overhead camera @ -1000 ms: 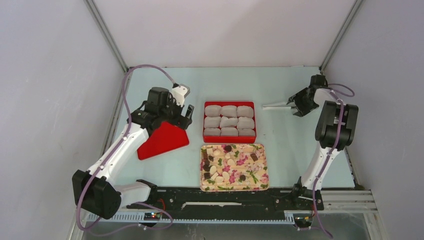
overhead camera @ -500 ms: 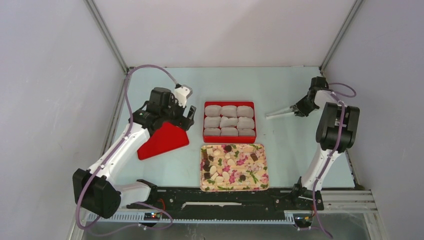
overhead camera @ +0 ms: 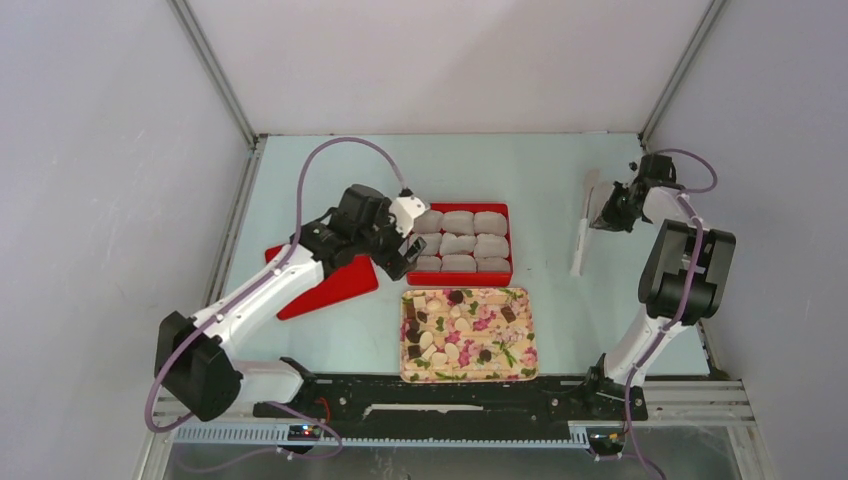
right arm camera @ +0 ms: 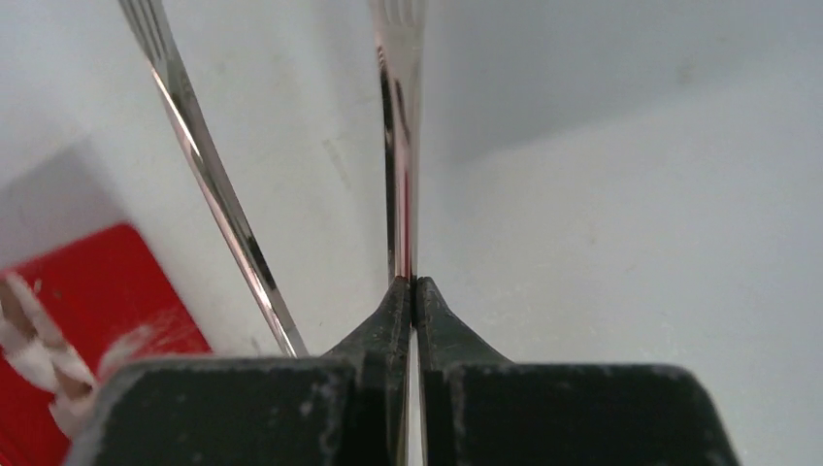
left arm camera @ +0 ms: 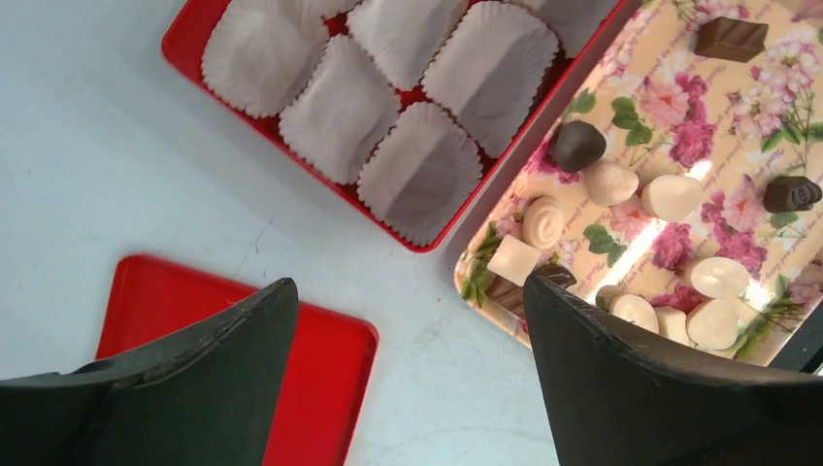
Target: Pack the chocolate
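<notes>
Top view: the chocolate [overhead camera: 455,325] lies on the tray [overhead camera: 515,352], at 6 o'clock from the box [overhead camera: 460,207]. The lid [overhead camera: 330,290] sits at 9 o'clock from the box and the tongs [overhead camera: 580,240] at 3 o'clock.

Left wrist: the left fingers [left arm camera: 223,340] gape wide over the table [left arm camera: 116,165], holding nothing. Cups [left arm camera: 340,112] fill the box at 12 o'clock.

Right wrist: the right fingers [right arm camera: 393,325] pinch tight on one arm of the tongs.

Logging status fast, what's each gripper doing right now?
Left gripper: open, holding nothing.
Right gripper: closed on the tongs.
</notes>
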Controlling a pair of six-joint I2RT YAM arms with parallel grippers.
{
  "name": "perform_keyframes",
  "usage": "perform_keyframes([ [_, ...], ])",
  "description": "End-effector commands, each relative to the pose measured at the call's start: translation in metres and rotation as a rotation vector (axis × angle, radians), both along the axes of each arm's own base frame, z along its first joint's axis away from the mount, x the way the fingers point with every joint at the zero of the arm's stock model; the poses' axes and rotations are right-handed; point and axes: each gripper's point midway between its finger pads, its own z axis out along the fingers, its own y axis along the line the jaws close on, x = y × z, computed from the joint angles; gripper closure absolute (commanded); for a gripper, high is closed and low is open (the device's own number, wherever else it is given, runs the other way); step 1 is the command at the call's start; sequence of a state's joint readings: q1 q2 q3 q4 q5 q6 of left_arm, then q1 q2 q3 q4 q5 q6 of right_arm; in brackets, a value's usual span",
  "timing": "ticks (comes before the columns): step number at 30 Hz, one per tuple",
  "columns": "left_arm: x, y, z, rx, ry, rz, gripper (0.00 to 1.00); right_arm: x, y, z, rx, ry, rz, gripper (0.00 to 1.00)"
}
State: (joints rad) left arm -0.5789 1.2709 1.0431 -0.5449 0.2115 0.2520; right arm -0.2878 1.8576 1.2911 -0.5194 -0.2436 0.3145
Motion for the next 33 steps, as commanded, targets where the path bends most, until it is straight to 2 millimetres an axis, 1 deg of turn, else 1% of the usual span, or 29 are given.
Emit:
perform_keyframes([
  [1,0.017,-0.037,0.04,-0.014,-0.19,-0.175,0.09,0.001,0.031,0.05,-0.003,-0.212,0.34,1.0],
  [5,0.022,-0.071,0.059,0.037,-0.331,-0.364,0.11,-0.011,0.061,0.076,-0.049,-0.291,0.553,1.0],
  [8,0.028,-0.095,0.066,0.051,-0.42,-0.477,0.12,-0.029,0.087,0.091,-0.129,-0.322,0.751,1.0],
  [10,0.033,-0.108,0.072,0.044,-0.46,-0.52,0.12,-0.04,0.097,0.096,-0.214,-0.321,0.863,1.0],
  [13,0.042,-0.116,0.084,0.093,-0.509,-0.596,0.12,-0.053,0.102,0.102,-0.319,-0.32,0.996,1.0],
  [15,0.045,-0.116,0.093,0.133,-0.548,-0.646,0.12,-0.063,0.102,0.102,-0.367,-0.305,1.079,1.0],
  [16,0.044,-0.114,0.094,0.159,-0.567,-0.684,0.12,-0.067,0.1,0.101,-0.396,-0.295,1.12,1.0],
  [19,0.027,-0.109,0.089,0.202,-0.591,-0.818,0.13,-0.079,0.093,0.097,-0.461,-0.245,1.226,1.0],
  [20,0.02,-0.11,0.087,0.2,-0.593,-0.858,0.13,-0.083,0.098,0.096,-0.482,-0.237,1.275,1.0],
  [21,0.013,-0.113,0.085,0.187,-0.596,-0.885,0.14,-0.085,0.099,0.094,-0.498,-0.224,1.299,1.0],
  [23,-0.002,-0.126,0.084,0.152,-0.603,-0.93,0.17,-0.092,0.1,0.089,-0.542,-0.204,1.344,1.0],
  [25,-0.018,-0.146,0.079,0.147,-0.589,-1.007,0.21,-0.096,0.1,0.084,-0.607,-0.197,1.365,1.0],
  [27,-0.033,-0.169,0.081,0.131,-0.563,-1.058,0.26,-0.102,0.104,0.081,-0.635,-0.201,1.39,1.0],
  [29,-0.045,-0.187,0.08,0.127,-0.507,-1.105,0.33,-0.111,0.111,0.082,-0.633,-0.208,1.419,1.0],
  [31,-0.051,-0.201,0.078,0.095,-0.456,-1.101,0.38,-0.12,0.117,0.088,-0.628,-0.236,1.44,1.0],
  [33,-0.051,-0.21,0.077,0.051,-0.415,-1.06,0.42,-0.127,0.122,0.095,-0.634,-0.276,1.449,1.0],
])
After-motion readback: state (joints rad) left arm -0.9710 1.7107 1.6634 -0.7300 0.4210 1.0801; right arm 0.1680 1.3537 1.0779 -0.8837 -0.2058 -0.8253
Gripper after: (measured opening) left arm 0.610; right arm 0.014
